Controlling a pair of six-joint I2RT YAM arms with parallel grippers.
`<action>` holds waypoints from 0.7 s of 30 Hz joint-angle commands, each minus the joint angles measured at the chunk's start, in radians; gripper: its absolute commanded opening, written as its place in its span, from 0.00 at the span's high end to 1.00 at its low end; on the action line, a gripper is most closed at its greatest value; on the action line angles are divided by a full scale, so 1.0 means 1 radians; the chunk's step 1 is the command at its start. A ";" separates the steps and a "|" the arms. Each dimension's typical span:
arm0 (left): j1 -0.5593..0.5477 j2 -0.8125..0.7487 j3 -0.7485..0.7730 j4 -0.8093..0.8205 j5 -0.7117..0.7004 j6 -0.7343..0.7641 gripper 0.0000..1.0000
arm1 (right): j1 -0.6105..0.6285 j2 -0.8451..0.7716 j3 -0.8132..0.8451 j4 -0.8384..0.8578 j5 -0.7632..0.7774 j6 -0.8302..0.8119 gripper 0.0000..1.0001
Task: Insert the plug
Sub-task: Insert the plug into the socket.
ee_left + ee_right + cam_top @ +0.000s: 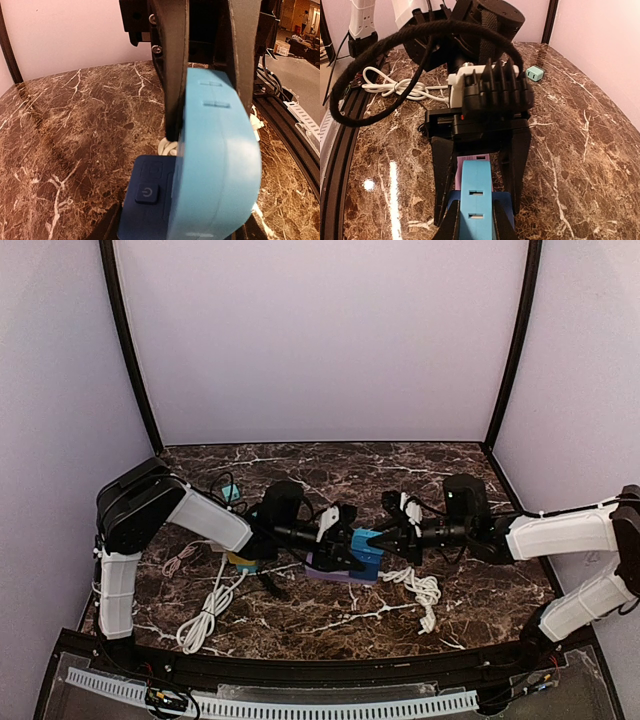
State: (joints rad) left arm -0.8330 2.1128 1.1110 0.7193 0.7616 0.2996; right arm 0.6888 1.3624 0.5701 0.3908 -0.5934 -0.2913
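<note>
The left gripper [338,540] clamps the dark blue box by its flat sides, at the middle of the marble table [300,630]. The right gripper [476,227] pinches the light blue plug. The dark blue box [145,197] with a power button sits against the plug.

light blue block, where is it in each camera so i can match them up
Top external: the light blue block is near the picture's centre, a little below the middle.
Left wrist: it fills the lower centre-right, clamped between the black fingers.
Right wrist: bottom centre, its two slots facing the camera.
Shared landmark: the black rail along the near edge, at the right in the left wrist view and at the left in the right wrist view.
</note>
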 commanded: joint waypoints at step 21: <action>0.008 -0.049 -0.064 -0.007 0.035 0.062 0.99 | -0.019 0.128 0.028 -0.196 0.055 0.054 1.00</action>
State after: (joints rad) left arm -0.8265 2.0972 1.0840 0.7307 0.7734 0.3370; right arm 0.6746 1.4315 0.6285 0.3473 -0.5999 -0.2440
